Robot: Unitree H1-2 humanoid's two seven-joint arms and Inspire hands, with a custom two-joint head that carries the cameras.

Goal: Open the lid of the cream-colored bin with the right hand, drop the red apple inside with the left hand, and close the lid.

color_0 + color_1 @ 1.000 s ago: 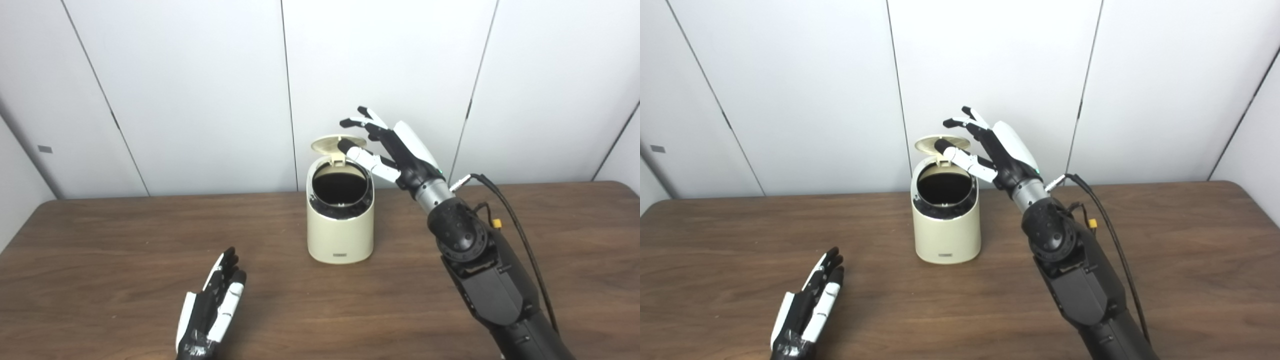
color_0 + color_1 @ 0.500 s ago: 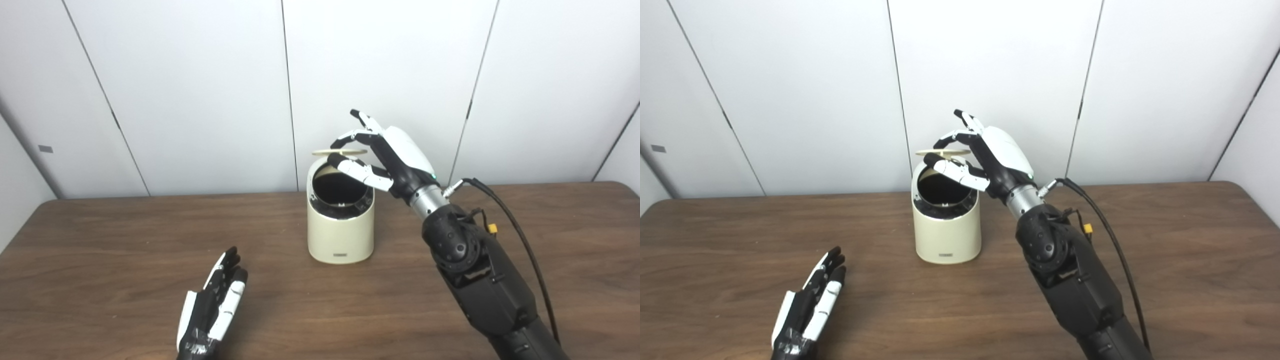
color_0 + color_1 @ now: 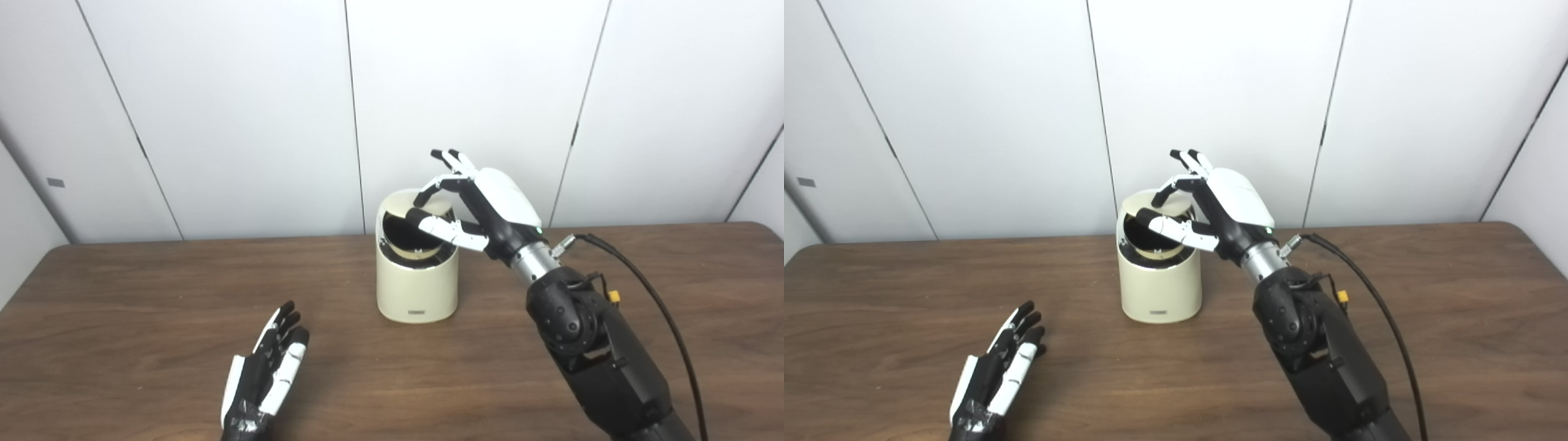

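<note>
Step in hand: while the lid [image 3: 411, 205] sits tilted partway down over the mouth of the bin [image 3: 417, 288], the job looks to be the closing, the last part of the task as I judge it.
Right robot hand: the right robot hand [image 3: 484, 205] is at the centre of the frame above the bin, its fingers [image 3: 429, 190] spread and curled, one resting on the top of the lid and the thumb lying across the dark opening; it grips nothing, only pressing on the lid.
Left robot hand: the left robot hand [image 3: 266, 376] is held at the lower left of the frame above the worktop [image 3: 153, 318], palm facing inward, fingers loosely apart, holding nothing.
Apple: no red apple shows anywhere; whether it lies inside the bin cannot be told, since the opening is dark and half covered.
Doing it well: press down near the front edge of the lid, away from its hinge at the back, and draw the thumb out of the opening first, or the lid would likely pinch it; keep the push straight down so the light bin does not tip or slide.
Around: plain white wall panels [image 3: 245, 110] fill the upper frame, and a black cable [image 3: 643, 282] trails from the right wrist at the right.
In the way: only the thumb itself.
</note>
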